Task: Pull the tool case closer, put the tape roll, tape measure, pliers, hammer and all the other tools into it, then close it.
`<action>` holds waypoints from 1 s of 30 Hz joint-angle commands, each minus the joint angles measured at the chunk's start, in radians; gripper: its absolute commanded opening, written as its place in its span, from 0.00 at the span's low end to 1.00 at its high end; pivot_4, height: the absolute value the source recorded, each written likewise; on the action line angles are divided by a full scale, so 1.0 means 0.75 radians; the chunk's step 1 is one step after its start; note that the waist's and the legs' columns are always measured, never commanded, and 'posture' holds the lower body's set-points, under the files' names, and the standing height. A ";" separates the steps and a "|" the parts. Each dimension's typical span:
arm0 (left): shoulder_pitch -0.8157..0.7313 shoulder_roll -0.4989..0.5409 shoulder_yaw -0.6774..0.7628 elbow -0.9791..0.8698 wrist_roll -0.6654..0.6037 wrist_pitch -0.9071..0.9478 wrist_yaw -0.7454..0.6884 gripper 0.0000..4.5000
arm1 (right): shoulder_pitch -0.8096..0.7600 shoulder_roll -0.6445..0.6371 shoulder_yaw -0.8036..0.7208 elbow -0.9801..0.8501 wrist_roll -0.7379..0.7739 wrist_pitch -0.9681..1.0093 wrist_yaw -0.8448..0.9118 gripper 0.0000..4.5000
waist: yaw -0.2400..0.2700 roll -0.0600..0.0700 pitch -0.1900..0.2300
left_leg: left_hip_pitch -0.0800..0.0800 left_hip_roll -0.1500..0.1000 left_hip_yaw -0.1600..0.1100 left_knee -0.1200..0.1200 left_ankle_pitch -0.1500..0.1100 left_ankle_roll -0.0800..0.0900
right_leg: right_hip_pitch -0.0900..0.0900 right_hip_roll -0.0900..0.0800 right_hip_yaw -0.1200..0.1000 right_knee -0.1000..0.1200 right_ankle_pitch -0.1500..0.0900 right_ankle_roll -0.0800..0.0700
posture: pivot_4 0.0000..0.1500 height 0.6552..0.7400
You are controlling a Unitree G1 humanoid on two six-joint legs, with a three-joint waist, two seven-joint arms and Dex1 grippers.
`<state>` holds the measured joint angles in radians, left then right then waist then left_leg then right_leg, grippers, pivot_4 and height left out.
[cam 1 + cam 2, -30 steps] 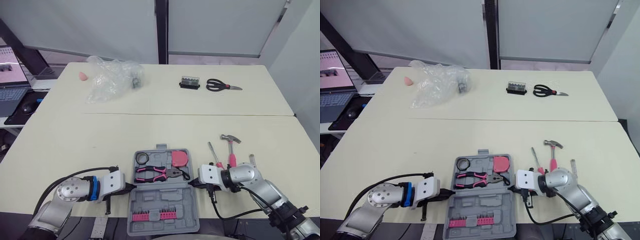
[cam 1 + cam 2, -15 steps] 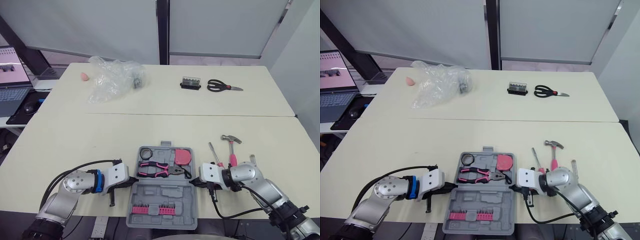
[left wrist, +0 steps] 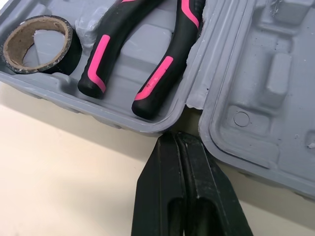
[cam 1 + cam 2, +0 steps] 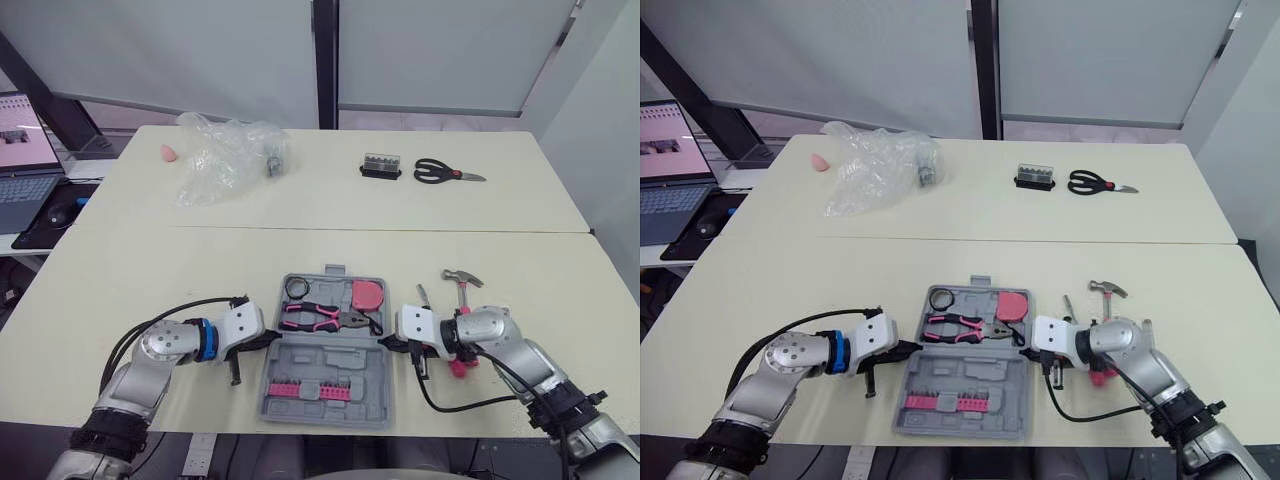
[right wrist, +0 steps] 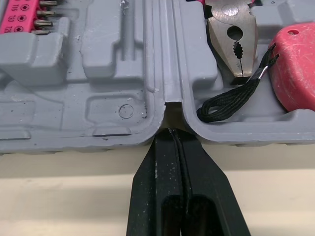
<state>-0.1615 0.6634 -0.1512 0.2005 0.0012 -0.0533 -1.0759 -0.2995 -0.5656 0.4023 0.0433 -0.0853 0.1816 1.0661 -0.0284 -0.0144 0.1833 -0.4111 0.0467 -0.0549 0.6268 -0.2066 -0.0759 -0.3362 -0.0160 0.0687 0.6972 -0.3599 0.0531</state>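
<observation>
Cream table (image 4: 300,260), near edge: grey moulded-plastic tool case (image 4: 320,362) lies open and flat. Left gripper (image 3: 178,138) and right gripper (image 5: 171,132) both closed, finger against finger, tips at the hinge notches on either side. Far half holds black tape roll (image 3: 73,49), pink-handled pliers (image 3: 152,78) and red tape measure (image 5: 295,69). Hammer (image 4: 462,292) on table beside case.

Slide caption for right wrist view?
Shut right tool at the hinge gap of the open tool case, pliers and tape measure stowed.

Cream table (image 4: 330,255), open tool case (image 4: 320,360), hammer (image 4: 462,281), scissors (image 4: 440,172), plastic bag (image 4: 225,155)
</observation>
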 commanded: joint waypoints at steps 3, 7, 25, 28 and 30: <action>-0.037 -0.050 -0.060 0.041 0.021 -0.050 0.013 0.01 | -0.033 0.043 0.003 -0.002 -0.001 -0.025 -0.037 0.00 | 0.000 0.000 0.000 | 0.000 0.000 0.000 0.000 0.000 0.000 | 0.000 0.000 0.000 0.000 0.000 0.000 | 1.00 1.00; -0.054 -0.060 -0.064 0.075 0.030 -0.071 0.011 0.01 | -0.036 0.048 0.000 0.005 -0.008 -0.027 -0.042 0.00 | 0.000 0.000 0.000 | 0.000 0.000 0.000 0.000 0.000 0.000 | 0.000 0.000 0.000 0.000 0.000 0.000 | 1.00 1.00; -0.104 -0.105 -0.082 0.150 0.057 -0.123 0.009 0.01 | -0.058 0.053 -0.011 0.050 -0.038 -0.054 -0.077 0.00 | 0.000 0.001 0.000 | 0.001 0.000 0.000 0.000 0.000 0.000 | 0.002 0.000 0.000 0.000 0.000 0.000 | 1.00 1.00; -0.102 -0.106 -0.079 0.151 0.060 -0.125 0.005 0.01 | -0.057 0.054 -0.013 0.051 -0.040 -0.055 -0.074 0.00 | 0.000 0.001 0.000 | 0.001 0.000 0.000 0.000 0.000 0.000 | 0.002 0.000 0.000 0.000 0.000 0.000 | 1.00 1.00; -0.101 -0.103 -0.076 0.152 0.062 -0.127 0.002 0.01 | -0.057 0.054 -0.014 0.050 -0.040 -0.053 -0.073 0.00 | 0.001 0.001 0.000 | 0.001 0.000 0.000 0.000 0.000 0.000 | 0.002 0.000 0.000 0.000 0.000 0.000 | 1.00 1.00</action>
<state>-0.2370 0.6162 -0.1521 0.3187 0.0392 -0.1391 -1.0722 -0.3274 -0.5455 0.3812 0.0902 -0.1175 0.1612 1.0204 -0.0280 -0.0140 0.1830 -0.4101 0.0465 -0.0549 0.6268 -0.2066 -0.0759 -0.3349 -0.0162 0.0688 0.6972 -0.3599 0.0531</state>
